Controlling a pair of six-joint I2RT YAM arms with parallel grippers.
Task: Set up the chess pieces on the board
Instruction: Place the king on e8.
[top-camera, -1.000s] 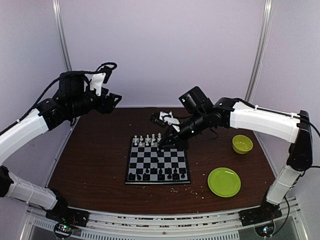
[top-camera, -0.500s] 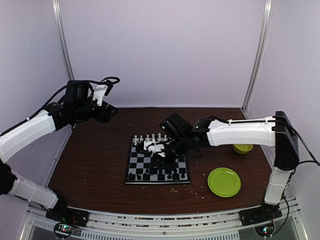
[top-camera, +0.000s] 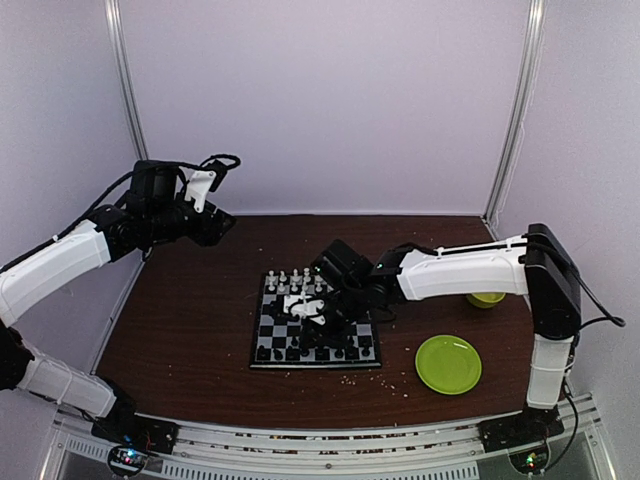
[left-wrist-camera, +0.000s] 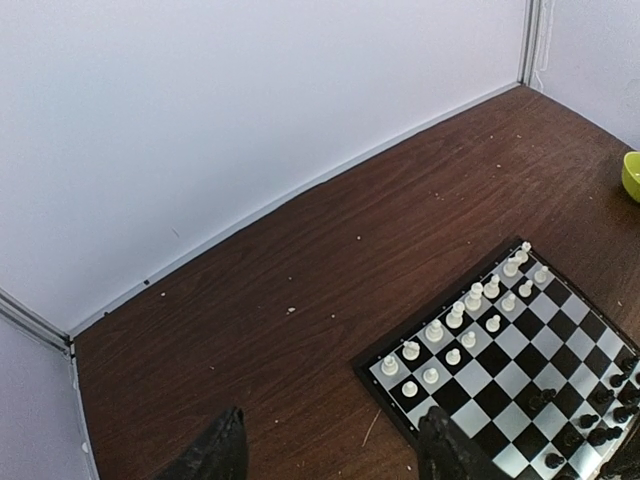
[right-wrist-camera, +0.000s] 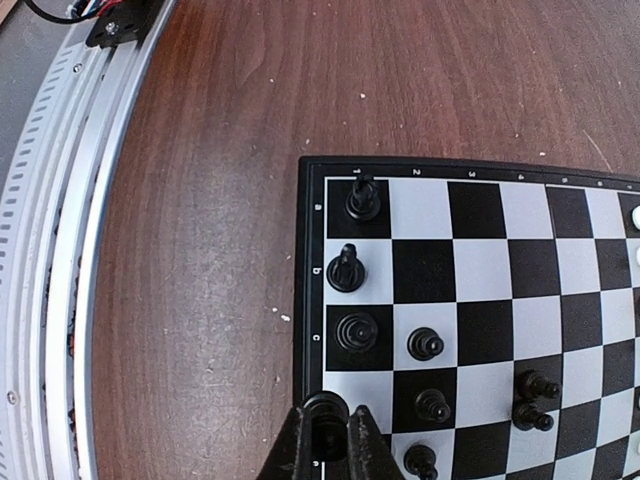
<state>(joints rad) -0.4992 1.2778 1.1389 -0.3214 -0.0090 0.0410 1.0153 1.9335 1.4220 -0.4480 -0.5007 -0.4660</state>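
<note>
At the near edge of the board (top-camera: 268, 322), black chessmen (top-camera: 310, 350) stand in two ragged rows, with some squares among them bare. Low over that edge, the right gripper (right-wrist-camera: 327, 445) pinches a black piece (right-wrist-camera: 325, 410) by its head and holds it upright, presumably so it can drop straight into a gap (its exact square is hidden under the fingers). White chessmen (top-camera: 295, 281) line the board's far side. Beyond the board's far-left corner the left gripper (left-wrist-camera: 330, 460) hangs high, jaws spread wide and empty, seemingly parked clear of its partner's reach.
</note>
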